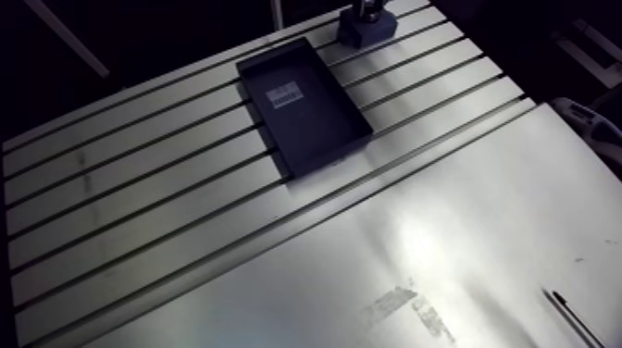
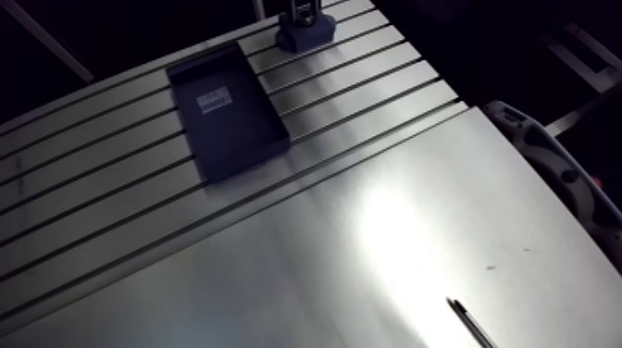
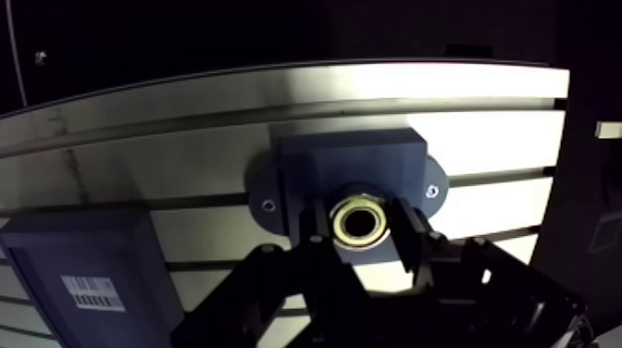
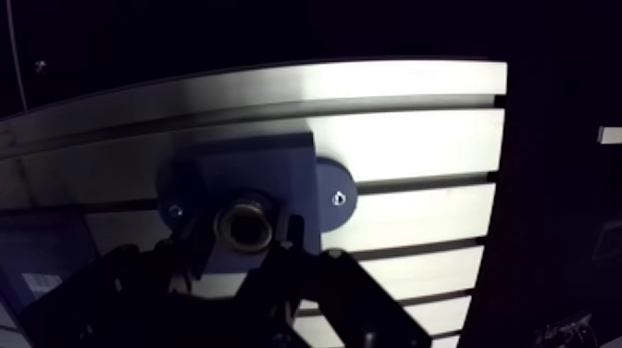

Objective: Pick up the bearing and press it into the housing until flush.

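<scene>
Bearing [image 3: 361, 223]: a brass-coloured ring between the two fingers [image 3: 412, 241] of the pincer [image 3: 361, 231], which grips it from both sides, directly over the top of the housing [image 3: 352, 159]; how deep it sits cannot be told. Housing: a dark blue block with two screwed ears, at the far edge of the slotted desk [image 1: 139, 185]. Near-left of it lies a shallow dark tray [image 1: 305, 102] bearing a barcode label [image 1: 284, 95].
</scene>
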